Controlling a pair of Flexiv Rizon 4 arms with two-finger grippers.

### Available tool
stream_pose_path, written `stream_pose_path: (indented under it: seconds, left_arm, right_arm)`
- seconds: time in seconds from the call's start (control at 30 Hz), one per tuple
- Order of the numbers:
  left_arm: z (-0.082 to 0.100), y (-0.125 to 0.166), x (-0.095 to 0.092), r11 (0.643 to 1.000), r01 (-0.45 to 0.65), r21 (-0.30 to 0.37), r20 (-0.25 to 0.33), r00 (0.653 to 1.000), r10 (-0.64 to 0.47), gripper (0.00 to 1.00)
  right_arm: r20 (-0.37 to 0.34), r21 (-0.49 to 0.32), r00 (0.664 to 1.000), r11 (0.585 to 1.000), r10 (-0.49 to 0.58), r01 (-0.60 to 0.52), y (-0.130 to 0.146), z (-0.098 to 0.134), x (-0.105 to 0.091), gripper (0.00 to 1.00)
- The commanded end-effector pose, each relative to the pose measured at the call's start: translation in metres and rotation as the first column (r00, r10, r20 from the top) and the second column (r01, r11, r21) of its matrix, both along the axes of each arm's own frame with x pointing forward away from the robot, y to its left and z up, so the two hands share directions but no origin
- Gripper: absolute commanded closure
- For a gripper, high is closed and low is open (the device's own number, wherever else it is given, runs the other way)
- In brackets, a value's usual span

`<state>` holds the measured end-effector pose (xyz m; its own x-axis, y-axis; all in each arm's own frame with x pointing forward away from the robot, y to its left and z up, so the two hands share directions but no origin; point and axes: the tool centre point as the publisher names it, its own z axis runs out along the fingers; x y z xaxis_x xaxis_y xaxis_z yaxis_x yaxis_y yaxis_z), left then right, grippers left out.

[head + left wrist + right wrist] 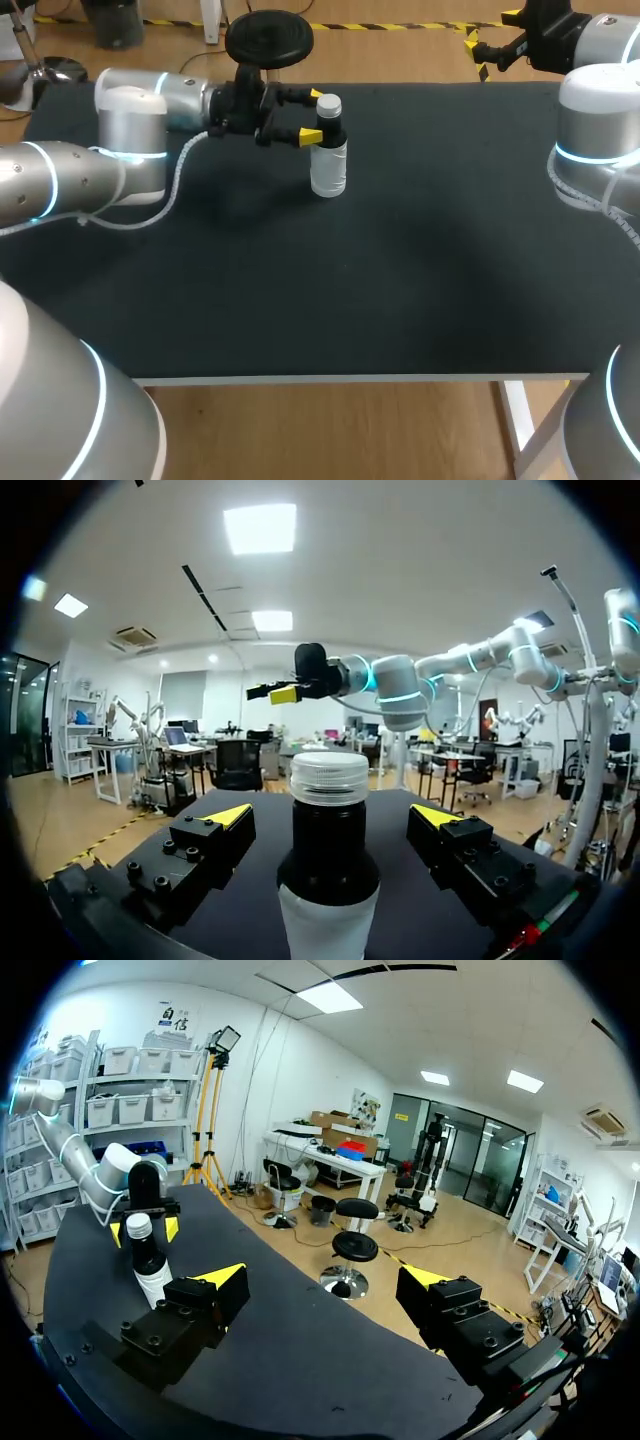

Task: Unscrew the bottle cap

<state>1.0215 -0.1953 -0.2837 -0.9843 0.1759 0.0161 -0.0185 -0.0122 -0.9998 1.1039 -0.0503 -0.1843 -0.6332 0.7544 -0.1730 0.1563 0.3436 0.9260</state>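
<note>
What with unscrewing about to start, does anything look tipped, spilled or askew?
Nothing stands out. The bottle stands upright on the table, cap on, between the open fingers of the left gripper; no spill shows.

Bright, even light from ceiling lamps [260, 528] above, dark counter [420, 270] looks dull and flat, soft faint shadow on it under the left arm [130, 125], white shine on that arm's silver shell, bottle cap [328, 777] lit pale.
</note>
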Motion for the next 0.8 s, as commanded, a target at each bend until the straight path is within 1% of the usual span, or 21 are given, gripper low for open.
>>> stream_pose_path:
  seconds: [0.03, 0.33, 0.8]
  left_arm:
    - [-0.005, -0.008, 0.007, 0.999, 0.045, -0.007, -0.005, 0.999, -0.045, 0.0]
    - [-0.007, -0.019, 0.007, 0.998, 0.069, -0.004, -0.01, 0.998, -0.069, 0.0]
    - [-0.004, -0.019, 0.005, 0.997, 0.082, -0.004, 0.0, 0.997, -0.082, 0.0]
  right_arm:
    - [0.0, 0.0, 1.0, 1.0, 0.0, 0.0, 0.0, 0.0, 0.0, 0.0]
    - [0.0, 0.0, 1.0, 1.0, 0.0, 0.0, 0.0, 0.0, 0.0, 0.0]
    - [0.0, 0.0, 1.0, 1.0, 0.0, 0.0, 0.0, 0.0, 0.0, 0.0]
